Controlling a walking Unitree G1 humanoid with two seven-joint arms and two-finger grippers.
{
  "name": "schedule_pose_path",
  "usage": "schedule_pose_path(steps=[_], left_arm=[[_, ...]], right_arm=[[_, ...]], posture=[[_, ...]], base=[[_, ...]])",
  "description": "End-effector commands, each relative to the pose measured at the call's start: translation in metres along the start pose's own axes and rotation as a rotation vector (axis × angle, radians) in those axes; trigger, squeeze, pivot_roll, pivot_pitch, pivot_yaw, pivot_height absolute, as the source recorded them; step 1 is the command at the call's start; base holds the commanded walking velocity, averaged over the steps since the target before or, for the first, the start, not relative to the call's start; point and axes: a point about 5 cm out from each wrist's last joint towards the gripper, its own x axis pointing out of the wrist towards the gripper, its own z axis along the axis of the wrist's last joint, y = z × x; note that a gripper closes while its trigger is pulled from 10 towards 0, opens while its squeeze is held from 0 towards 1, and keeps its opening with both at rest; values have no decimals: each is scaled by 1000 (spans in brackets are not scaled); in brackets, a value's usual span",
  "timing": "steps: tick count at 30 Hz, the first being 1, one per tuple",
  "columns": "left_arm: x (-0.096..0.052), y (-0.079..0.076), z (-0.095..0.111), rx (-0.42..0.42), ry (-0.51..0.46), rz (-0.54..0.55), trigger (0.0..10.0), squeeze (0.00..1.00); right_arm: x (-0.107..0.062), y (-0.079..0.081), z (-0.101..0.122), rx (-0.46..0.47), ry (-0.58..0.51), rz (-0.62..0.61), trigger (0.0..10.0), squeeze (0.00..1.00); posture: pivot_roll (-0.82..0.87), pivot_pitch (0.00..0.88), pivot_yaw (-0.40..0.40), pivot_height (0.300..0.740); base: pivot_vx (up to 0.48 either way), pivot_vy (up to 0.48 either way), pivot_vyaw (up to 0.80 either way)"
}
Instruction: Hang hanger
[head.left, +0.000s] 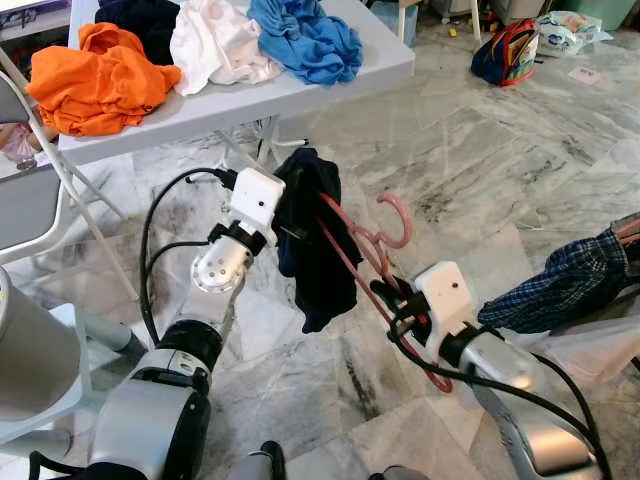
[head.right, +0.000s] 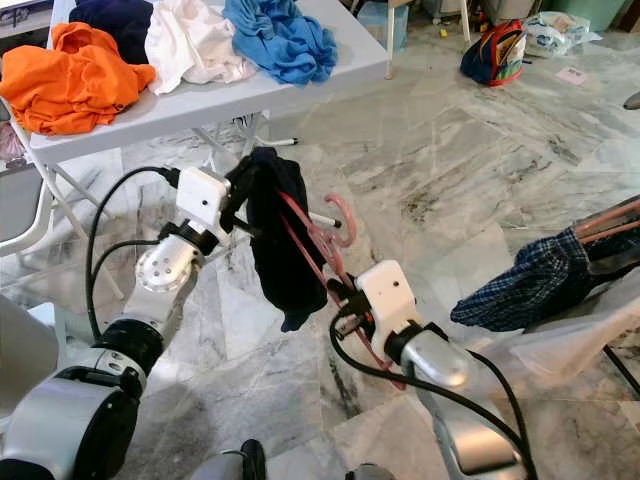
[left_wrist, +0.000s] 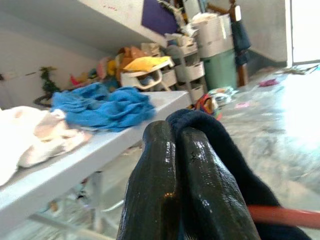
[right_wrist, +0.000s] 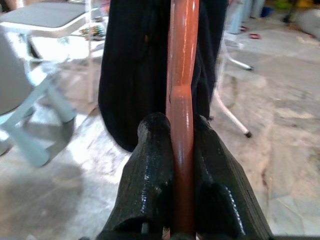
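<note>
A pink plastic hanger (head.left: 375, 250) is held in mid-air above the marble floor, its hook (head.left: 398, 218) pointing up. A dark navy garment (head.left: 315, 245) is draped over its far end. My right gripper (head.left: 388, 295) is shut on the hanger's bar, which runs between its fingers (right_wrist: 150, 175) in the right wrist view. My left gripper (head.left: 295, 205) is shut on the top of the navy garment (left_wrist: 225, 145) at the hanger's upper end; its two fingers (left_wrist: 170, 190) are pressed together against the cloth.
A grey folding table (head.left: 300, 85) behind holds orange (head.left: 95, 80), white (head.left: 215, 40) and blue (head.left: 305, 40) clothes. A plaid shirt (head.left: 570, 280) hangs at the right edge. A folding chair (head.left: 30, 200) stands at left. A bag (head.left: 505, 50) lies on the floor far right.
</note>
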Motion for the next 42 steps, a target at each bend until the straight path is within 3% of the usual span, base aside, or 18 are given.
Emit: schedule_pose_path(steps=[1,7,13,16,21,24,30,37,42], left_arm=[[1,9,1,22,13,24,0,0],[0,19,0,36,42,50,0,0],[-1,27,-2,19,66,84,0,0],[-1,28,-3,20,68,86,0,0],[-5,28,-4,17,63,84,0,0],[-6,27,-5,15,67,81,0,0],[-6,28,-6,27,76,89,0,0],[-13,35,-11,52,107,133,0,0],[-12,33,-13,46,115,131,0,0]], right_arm=[[-6,2,11,-20,-62,38,10000,0],[-26,-4,14,-38,-55,118,10000,0],[-47,-1,8,-53,40,277,10000,0],[-50,-2,4,-64,75,292,10000,0],[-49,-14,-14,-204,246,229,10000,0],[-49,-5,-17,-204,265,283,10000,0],[-50,-6,-28,-270,336,284,10000,0],[-58,-15,-13,-222,260,256,10000,0],[-55,-21,12,-86,59,220,10000,0]], posture=[[-118,196,77,740],[-120,197,78,740],[-118,197,79,740],[-117,198,79,740],[-112,200,78,740],[-112,202,77,740],[-111,203,75,740],[-114,204,77,740],[-116,204,75,740]], base=[[0,0,0],[0,0,0],[0,0,0],[0,0,0],[0,0,0],[0,0,0],[0,0,0],[0,0,0],[0,0,0]])
